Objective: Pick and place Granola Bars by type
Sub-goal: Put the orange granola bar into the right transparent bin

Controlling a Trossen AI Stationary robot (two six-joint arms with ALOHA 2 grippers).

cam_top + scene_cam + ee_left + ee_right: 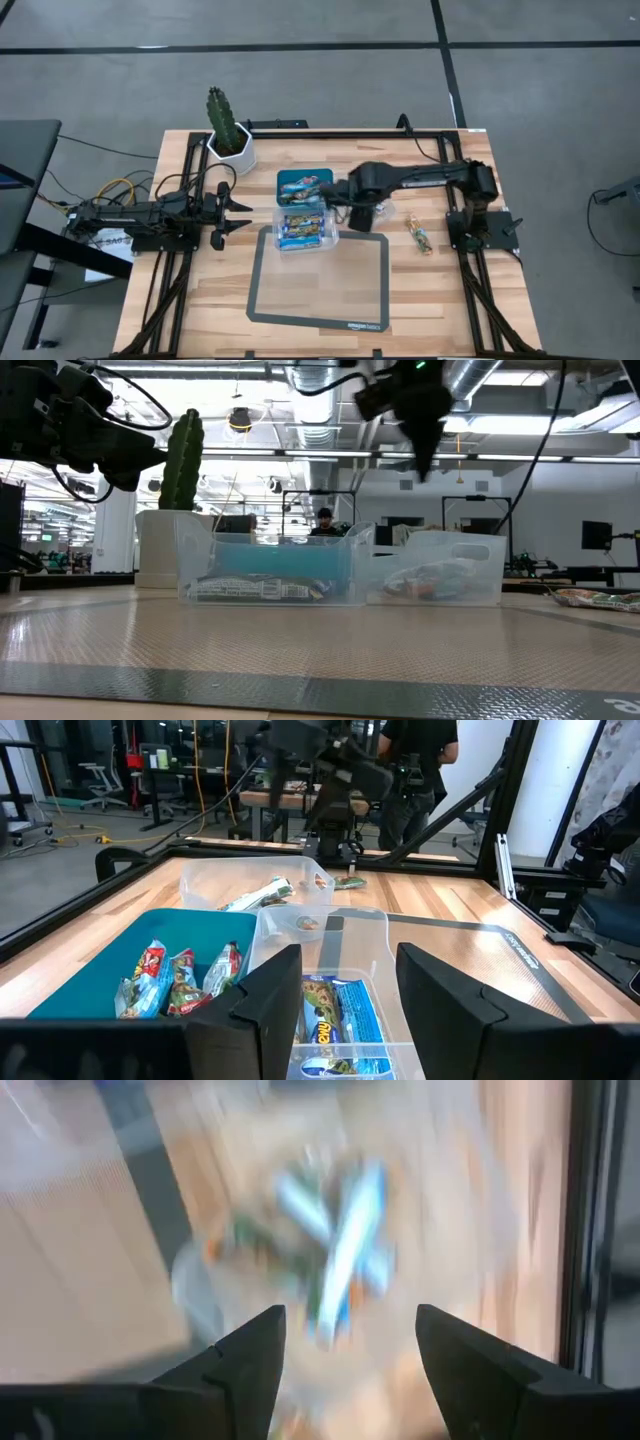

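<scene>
My right gripper point(362, 210) point(345, 1320) hangs open and empty above a clear tub point(440, 575) that holds silver-light blue bars point(340, 1255); it is well above that tub in the low view point(422, 460). To the left of that tub, a teal tray point(303, 183) holds light blue and red bars point(180, 980). A second clear tub point(305, 230) holds blue bars point(335, 1020). One multicolour bar point(421, 237) lies flat on the wood near the right arm's base. My left gripper point(232, 208) point(345, 970) waits open at the table's left, level, pointing at the containers.
A cactus in a white pot point(228, 135) stands at the far left. A dark-framed mat point(320, 280) lies on the near half of the table, its middle bare. Black rails run along the table's left and right sides. A person stands in the room beyond point(420, 770).
</scene>
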